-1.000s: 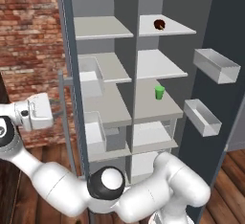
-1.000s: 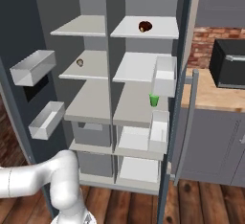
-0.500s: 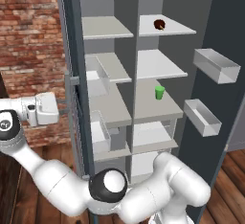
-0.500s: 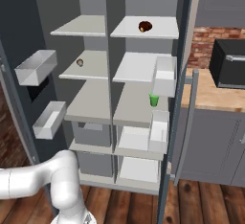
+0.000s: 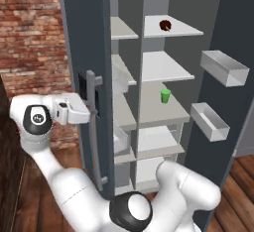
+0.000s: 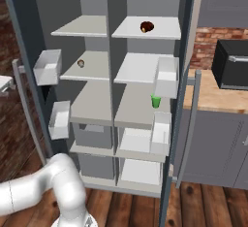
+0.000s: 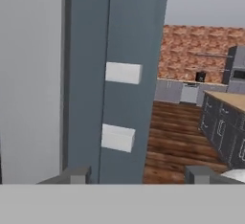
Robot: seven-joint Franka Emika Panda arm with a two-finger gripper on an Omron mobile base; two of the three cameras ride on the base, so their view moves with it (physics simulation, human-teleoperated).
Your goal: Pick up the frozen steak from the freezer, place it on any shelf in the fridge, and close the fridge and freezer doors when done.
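The frozen steak (image 5: pixel 165 25) lies on the top shelf (image 5: pixel 173 28) of the fridge (image 5: pixel 163 72), the right-hand column, toward the back with bare shelf all round it; in the right base view it (image 6: pixel 147 26) sits at about 12 o'clock of the small green cup (image 6: pixel 155 101), which stands two shelves lower. A second small dark lump (image 6: pixel 81 63) rests on a shelf of the freezer (image 6: pixel 89 75), at roughly 8 o'clock from the steak.

Both doors stand open. The freezer door (image 5: pixel 87 67) has swung partway in, its edge cutting across the left column; its bar handle (image 5: pixel 92 127) and black panel (image 5: pixel 82 91) face outward. The fridge door (image 5: pixel 233 77) sits at 3 o'clock with two white bins (image 5: pixel 225 67) jutting into the open gap.

The gripper (image 5: pixel 85 111) is at the freezer door handle, well apart from the steak, at about 7 o'clock of it and on the outer side of the door. In the hand view the two fingertips (image 7: pixel 76 174) stand apart with the door's edge above them; whether they press on the handle I cannot tell.
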